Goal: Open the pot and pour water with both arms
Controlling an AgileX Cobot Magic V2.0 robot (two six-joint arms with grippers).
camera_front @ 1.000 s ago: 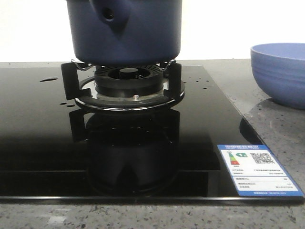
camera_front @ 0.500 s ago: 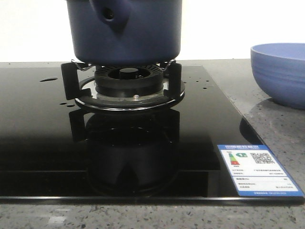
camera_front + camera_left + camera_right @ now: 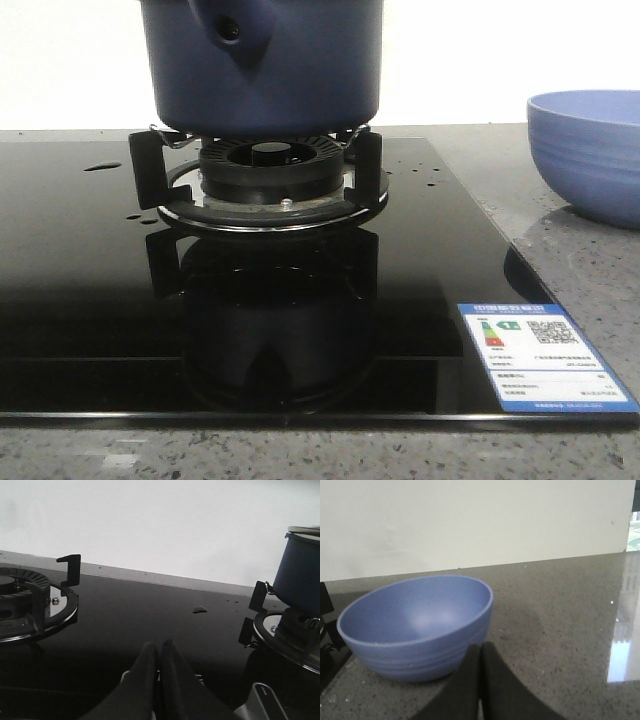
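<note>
The dark navy-blue pot [image 3: 270, 70] stands on the burner's black supports [image 3: 265, 185] at the back of the black glass hob; its hollow stub [image 3: 232, 32] faces the camera. It also shows in the left wrist view [image 3: 299, 575], where a pale rim tops it. Small glossy water drops [image 3: 103, 166] lie on the glass, also in the left wrist view [image 3: 199, 609]. My left gripper [image 3: 160, 645] is shut and empty, low over the glass between two burners. My right gripper [image 3: 480, 647] is shut and empty on the stone counter beside the light-blue bowl [image 3: 417, 625].
The light-blue bowl [image 3: 590, 150] sits on the grey stone counter [image 3: 590, 280] right of the hob. A second burner [image 3: 30, 602] shows in the left wrist view. An energy label [image 3: 540, 365] is stuck on the hob's front right corner. A white wall runs behind.
</note>
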